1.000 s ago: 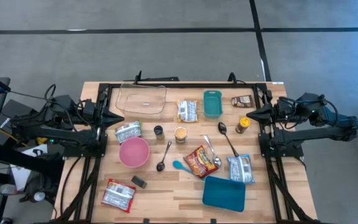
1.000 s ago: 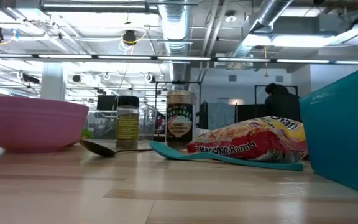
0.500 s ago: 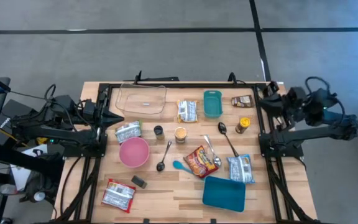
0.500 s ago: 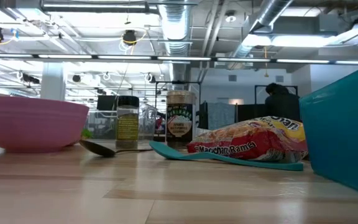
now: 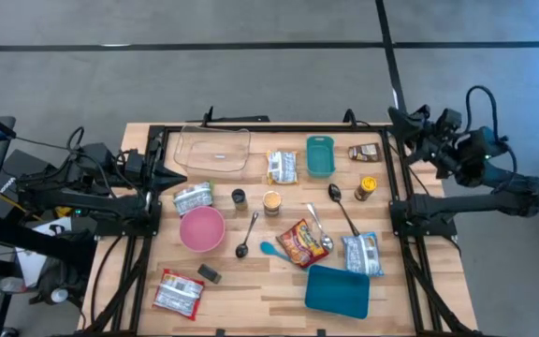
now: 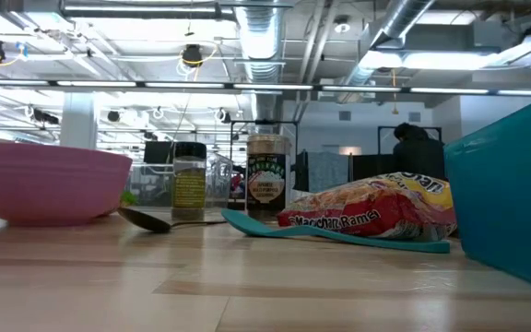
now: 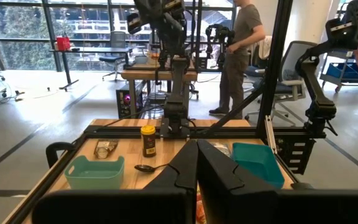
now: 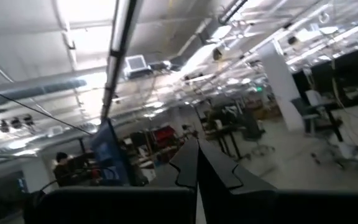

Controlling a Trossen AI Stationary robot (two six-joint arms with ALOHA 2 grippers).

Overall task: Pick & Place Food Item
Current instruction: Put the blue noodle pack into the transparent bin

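Several food packets lie flat on the wooden table: a red noodle bag (image 5: 299, 241) at the middle, silver packets (image 5: 282, 167) (image 5: 361, 253) (image 5: 178, 292) and a brown packet (image 5: 364, 152). My left gripper (image 5: 182, 178) waits shut and level at the table's left edge, next to a silver packet (image 5: 193, 198). Its shut fingers (image 7: 188, 163) look across the table. My right gripper (image 5: 393, 116) is shut at the far right corner, raised and tipped upward. Its wrist view shows the shut fingers (image 8: 191, 163) against the ceiling and the room beyond. Neither gripper touches anything.
A clear glass dish (image 5: 215, 150), a small teal bin (image 5: 320, 155), a pink bowl (image 5: 202, 228) and a teal tray (image 5: 338, 290) stand on the table. Spice jars (image 5: 271, 202) (image 5: 367, 188), spoons (image 5: 247, 236) (image 5: 341, 206) and a blue spoon (image 6: 330, 232) lie between them. A person (image 7: 238, 50) stands beyond the table.
My right gripper has risen and swung toward the table's far edge. It has tipped from level to pointing upward and has rolled somewhat, staying shut. Nothing on the table has moved.
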